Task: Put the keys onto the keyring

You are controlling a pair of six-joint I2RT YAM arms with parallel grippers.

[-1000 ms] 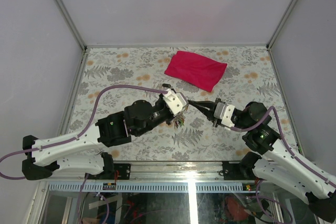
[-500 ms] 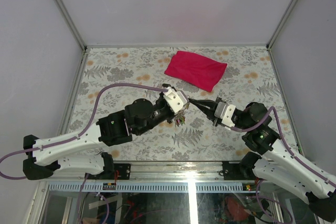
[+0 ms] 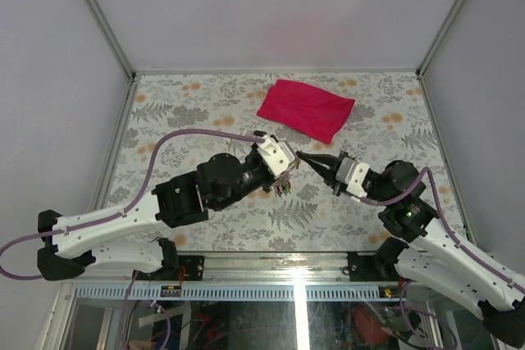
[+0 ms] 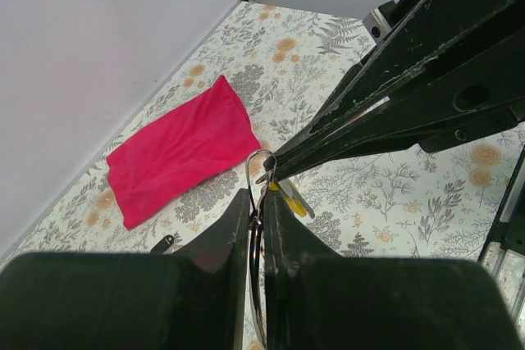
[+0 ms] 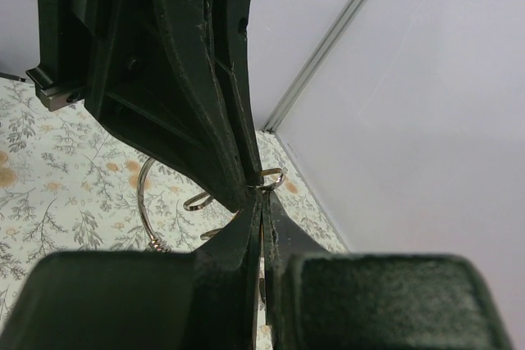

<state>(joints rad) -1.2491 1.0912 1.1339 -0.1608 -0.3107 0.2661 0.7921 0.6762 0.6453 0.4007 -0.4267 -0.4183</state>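
- Keyring [image 4: 257, 171] is up off the table, its thin wire pinched between the closed fingers of the left gripper [image 4: 257, 196], and the bunch of coloured keys [image 3: 284, 188] dangles below it in the top view.
- Right gripper [image 4: 273, 161] comes in from the other side with its jaws pressed fully together and its tips right at the top of the ring's loop.
- Yellow key [image 4: 289, 201] hangs just under those tips. Whether the right fingers actually pinch its small eyelet I can't tell, because the contact point is too small to read.
- To do this well, I'd say the left arm should hold the ring dead still with the wire's gap facing the incoming tips. The right arm should then feed in a slow, straight line along the wire, with no twisting.
- The risk is the ring swivelling in that narrow pinch, or the key slipping loose.
- Compared with a second ago, both wrists have crept slightly towards the far side and to the right, staying tip to tip.
- Both grips look unchanged, and the magenta cloth [image 4: 176, 152] hasn't budged.
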